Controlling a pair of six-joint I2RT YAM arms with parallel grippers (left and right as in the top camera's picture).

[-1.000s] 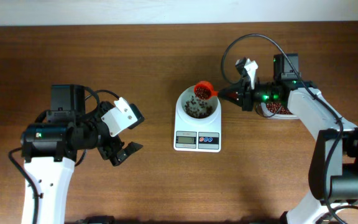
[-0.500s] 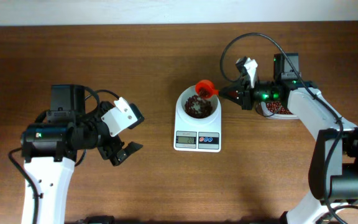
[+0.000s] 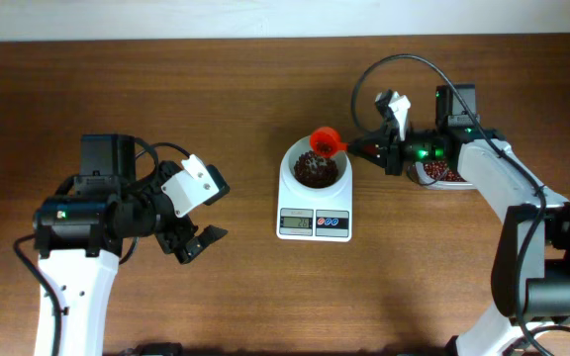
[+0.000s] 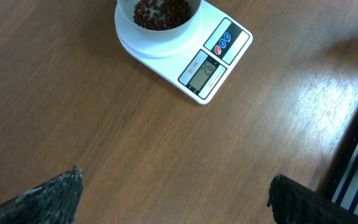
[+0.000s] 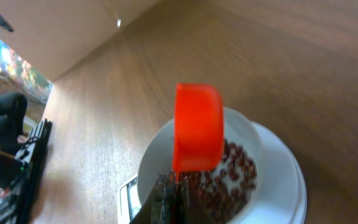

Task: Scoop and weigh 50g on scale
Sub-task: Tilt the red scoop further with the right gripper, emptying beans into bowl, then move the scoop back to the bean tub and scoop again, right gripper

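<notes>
– Ahead of right gripper (image 3: pixel 357 149), the scoop (image 3: pixel 325 139)?
– Clamped tight, tipped further than a second ago. Beans (image 3: pixel 314 168) now heaped below it in the scale (image 3: pixel 315 223) bowl (image 3: pixel 288 170). Left gripper (image 3: pixel 206 211) wide, empty.

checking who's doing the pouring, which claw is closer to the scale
Right. The right claw holds the orange scoop over the bowl on the scale; the left claw hangs open much farther off on the other side.

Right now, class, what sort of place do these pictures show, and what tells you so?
Probably a robotics test bench: a left arm and a right arm at a wooden table, a white kitchen scale bearing a bowl of beans, and a red scoop held over it.
</notes>
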